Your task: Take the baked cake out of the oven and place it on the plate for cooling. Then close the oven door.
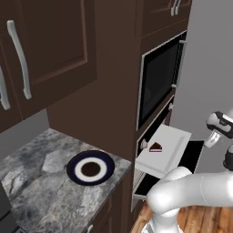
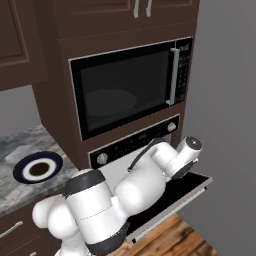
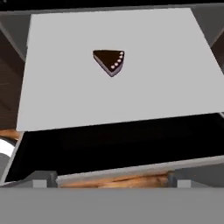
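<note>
Dark-brown cabinetry (image 1: 109, 82) takes up most of the wall, and the oven (image 2: 135, 145) is built into it, directly under the black-glass microwave (image 2: 125, 92); oven taken as landmark. Oven door (image 2: 180, 192) dropped flat in front of the oven, bar handle at its outer edge; a pale grey tray (image 1: 166, 148) is drawn out of the oven over the door. Mottled grey stone bench (image 1: 36, 182) left of the oven; the plate (image 1: 90, 167) lies on it, near the oven-side edge, nothing on its brown centre. Baked cake (image 1: 155, 147) sits on the tray, toward the oven end, apart from every tray edge.

The white arm reaches out in front of the oven, above the door; hand not shown clearly, its fingertips unseen, jaws judged spread wide and holding nothing; the cake is untouched.

Risks, as judged: the slice is small and wedge-shaped, so a wide hand closing off-centre could push it across the smooth tray or tip it; a low approach could knock the tray; on the carry to the plate the cabinet corner between oven and bench may crowd the arm; the door cannot shut with the tray still out over it.

Wood floor (image 1: 195, 220) below the door.
</note>
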### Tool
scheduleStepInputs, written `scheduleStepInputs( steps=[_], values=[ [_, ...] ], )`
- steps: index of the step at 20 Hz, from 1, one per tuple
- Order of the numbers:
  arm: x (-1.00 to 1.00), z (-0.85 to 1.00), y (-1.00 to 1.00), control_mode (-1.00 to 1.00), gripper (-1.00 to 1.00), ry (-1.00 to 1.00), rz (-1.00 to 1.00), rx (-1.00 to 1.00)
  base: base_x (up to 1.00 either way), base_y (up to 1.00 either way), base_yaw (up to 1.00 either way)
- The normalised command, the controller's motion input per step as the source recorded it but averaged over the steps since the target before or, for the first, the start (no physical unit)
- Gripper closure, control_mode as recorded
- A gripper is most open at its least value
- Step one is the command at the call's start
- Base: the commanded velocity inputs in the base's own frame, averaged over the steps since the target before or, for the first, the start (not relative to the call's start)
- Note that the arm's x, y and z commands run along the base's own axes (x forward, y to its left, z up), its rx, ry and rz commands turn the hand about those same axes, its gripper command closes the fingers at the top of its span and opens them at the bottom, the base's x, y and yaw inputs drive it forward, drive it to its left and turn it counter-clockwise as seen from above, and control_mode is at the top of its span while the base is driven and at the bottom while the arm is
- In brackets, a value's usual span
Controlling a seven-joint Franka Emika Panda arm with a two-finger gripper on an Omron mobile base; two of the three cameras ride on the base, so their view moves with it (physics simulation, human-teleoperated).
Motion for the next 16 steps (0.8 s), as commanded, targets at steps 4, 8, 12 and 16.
scheduleStepInputs(
  steps=[4,8,12,16],
  values=[
    [-0.16,0.12,0.11,-1.00,-1.00,-0.30,0.35,0.00,0.00,0.00,0.00],
    [-0.03,0.09,0.16,-1.00,-1.00,-0.27,0.28,0.00,0.00,0.00,0.00],
    [0.02,0.14,0.22,-1.00,-1.00,-0.15,0.24,0.00,0.00,0.00,0.00],
    [0.06,0.21,0.32,-1.00,-1.00,-0.07,0.25,0.00,0.00,0.00,0.00]
  ],
)
